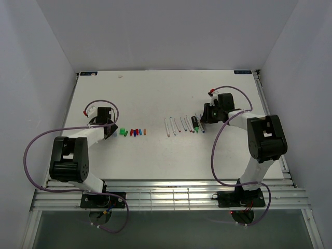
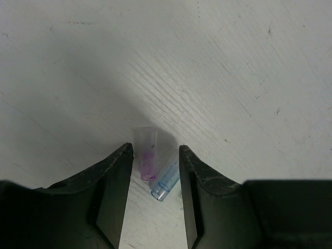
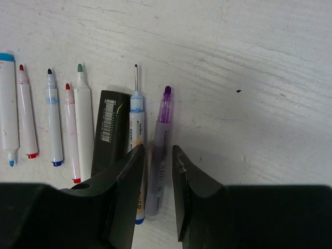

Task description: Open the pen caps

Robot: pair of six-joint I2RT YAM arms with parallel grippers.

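The left end effector (image 2: 154,151) is open just over the table (image 2: 249,62) and grips nothing. A pale, pink-stained cap (image 2: 146,155) and a clear blue cap (image 2: 166,181) lie loose between its fingers, and the row of coloured pen caps (image 1: 134,132) sits at its 3 o'clock in the top view. The right end effector (image 3: 157,150) is open too, jaws astride a purple-tipped pen (image 3: 162,129) lying flat with its tip toward 12 o'clock, the black marker (image 3: 110,129) and other pens (image 3: 83,129) at its 9 o'clock.
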